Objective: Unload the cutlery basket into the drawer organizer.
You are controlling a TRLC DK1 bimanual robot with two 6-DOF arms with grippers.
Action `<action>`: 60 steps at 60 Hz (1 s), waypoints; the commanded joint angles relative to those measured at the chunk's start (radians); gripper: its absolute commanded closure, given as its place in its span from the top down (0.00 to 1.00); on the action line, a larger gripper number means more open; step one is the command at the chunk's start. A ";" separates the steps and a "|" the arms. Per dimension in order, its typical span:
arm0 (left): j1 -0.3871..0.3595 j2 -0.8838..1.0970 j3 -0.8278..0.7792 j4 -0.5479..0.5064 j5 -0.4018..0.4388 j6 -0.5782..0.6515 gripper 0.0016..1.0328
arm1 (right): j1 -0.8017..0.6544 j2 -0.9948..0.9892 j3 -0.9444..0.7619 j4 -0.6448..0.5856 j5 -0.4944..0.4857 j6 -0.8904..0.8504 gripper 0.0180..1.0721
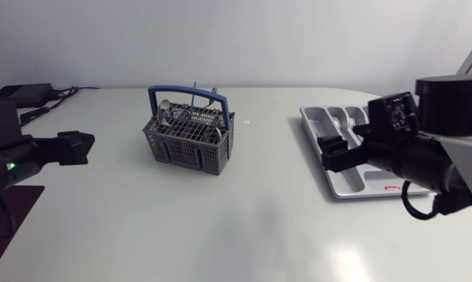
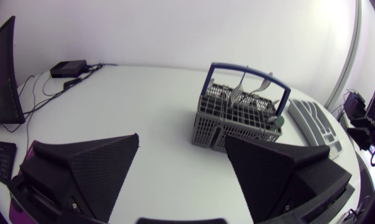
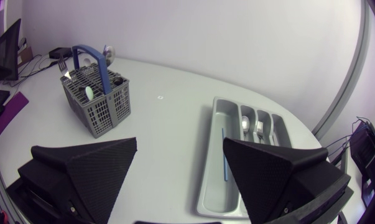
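While held well above left side of the desk (image 1: pixel 243 235), gaping wide w/ nothing btwn the fingers: left tool (image 2: pixel 182 140), arm roughly level, aimed twd the cutlery basket (image 2: pixel 237 121), ahead & well apart. Right tool (image 3: pixel 180 142): same wide spread, empty, arm in from right, drawer organizer (image 3: pixel 215 180) ahead of & partly under it. Basket upright mid-desk, blue handle (image 1: pixel 181 92) up, cutlery inside, well apart from organizer. In organizer: spoon (image 3: pixel 244 124) & fork (image 3: pixel 259 129) in neighbouring slots, thin blue item (image 3: pixel 224 163) in long slot.
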 commanded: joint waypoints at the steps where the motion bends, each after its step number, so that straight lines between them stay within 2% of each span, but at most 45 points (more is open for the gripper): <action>1: -0.008 0.105 0.082 -0.064 0.016 0.057 0.93 | 0.034 0.103 0.070 -0.021 -0.007 0.026 0.95; 8: -0.011 0.198 0.138 -0.099 0.024 0.095 0.94 | 0.084 0.200 0.134 -0.040 -0.055 -0.014 0.95; 13: -0.012 0.232 0.158 -0.105 0.071 0.106 0.94 | 0.097 0.263 0.195 -0.093 -0.134 -0.088 0.95; 27: 0.005 0.365 0.224 -0.096 0.122 0.144 0.93 | 0.107 0.428 0.359 -0.081 -0.280 -0.132 0.95; 38: 0.043 0.416 0.236 -0.053 0.238 0.201 0.91 | 0.131 0.582 0.485 -0.058 -0.322 -0.140 0.95; 42: 0.058 0.431 0.240 -0.036 0.274 0.219 0.90 | 0.136 0.632 0.530 -0.050 -0.345 -0.142 0.91; 52: 0.086 0.467 0.254 -0.005 0.309 0.221 0.89 | 0.166 0.747 0.645 -0.026 -0.334 -0.155 0.90; 60: 0.084 0.477 0.253 0.002 0.312 0.226 0.89 | 0.182 0.842 0.749 -0.027 -0.309 -0.169 0.86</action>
